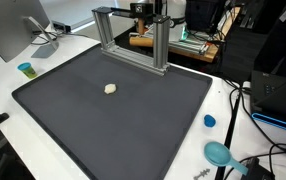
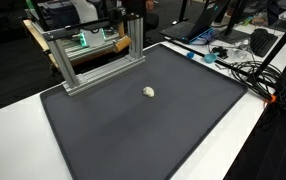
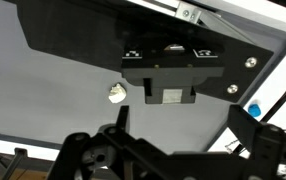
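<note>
Pincer (image 3: 173, 140) jaws apart, empty, above dark mat (image 1: 133, 130). Cream lump (image 1: 110, 88) near mat centre. Teal cup (image 1: 25, 69) on desk (image 1: 73, 45) by mat corner, contents unseen.

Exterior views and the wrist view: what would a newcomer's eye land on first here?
First, the small pale lump, lying alone near the middle of the big dark mat. Next, the metal frame standing at the mat's edge in both exterior views. In the wrist view the tool hangs open above the mat, clear of the lump.
</note>
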You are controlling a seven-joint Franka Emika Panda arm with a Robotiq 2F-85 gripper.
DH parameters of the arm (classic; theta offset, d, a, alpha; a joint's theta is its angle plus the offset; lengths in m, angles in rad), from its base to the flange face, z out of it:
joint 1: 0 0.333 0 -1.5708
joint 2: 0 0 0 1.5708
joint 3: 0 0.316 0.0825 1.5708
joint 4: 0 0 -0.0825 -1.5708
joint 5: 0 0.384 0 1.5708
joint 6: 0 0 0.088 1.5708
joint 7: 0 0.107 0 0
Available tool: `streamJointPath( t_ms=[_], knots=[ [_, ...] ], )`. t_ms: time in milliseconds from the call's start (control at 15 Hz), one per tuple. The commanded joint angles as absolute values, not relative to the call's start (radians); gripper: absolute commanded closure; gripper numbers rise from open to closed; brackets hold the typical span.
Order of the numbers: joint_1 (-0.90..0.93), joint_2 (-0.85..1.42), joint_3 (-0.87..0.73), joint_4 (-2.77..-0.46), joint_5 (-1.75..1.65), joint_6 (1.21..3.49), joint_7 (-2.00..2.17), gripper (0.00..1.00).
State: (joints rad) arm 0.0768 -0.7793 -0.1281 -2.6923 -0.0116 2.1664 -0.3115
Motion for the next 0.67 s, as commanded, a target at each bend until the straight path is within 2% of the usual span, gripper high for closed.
streamJointPath(
  t_ms=[0, 600],
  knots=[
    [0.091, -0.77, -0.122, -2.701, -0.013, 2.19, -0.343, 0.0],
    [0.091, -0.765, -0.114, -2.699, -0.034, 2.164, -0.376, 0.0]
  ],
)
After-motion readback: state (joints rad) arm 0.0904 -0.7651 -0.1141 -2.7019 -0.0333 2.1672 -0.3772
